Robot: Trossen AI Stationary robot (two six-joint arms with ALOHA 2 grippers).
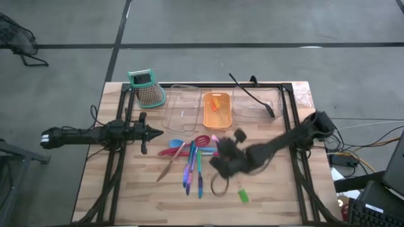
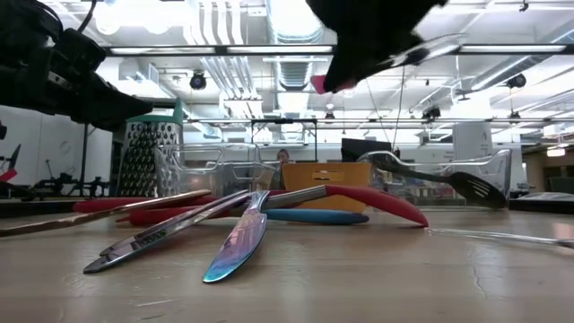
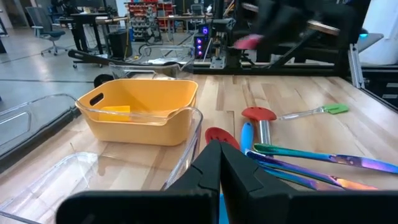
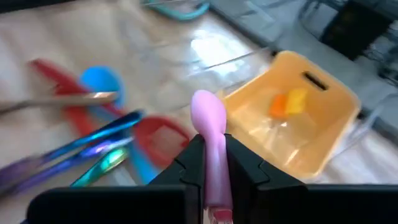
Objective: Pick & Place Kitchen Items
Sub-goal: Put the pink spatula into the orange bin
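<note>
On the left of the wooden bench (image 1: 145, 202), the left gripper (image 1: 153, 132) hovers with its jaws together, just left of a heap of cutlery: a red plastic spatula (image 1: 169, 151), a blue plastic spoon (image 1: 177, 143) and iridescent blue-purple metal knives (image 1: 190, 170). Behind the heap stands an orange rectangular plastic tray (image 1: 216, 108). To the right, the right gripper (image 4: 209, 163) is raised above the bench, jaws clamped on a small pink silicone spoon (image 4: 209, 124).
</note>
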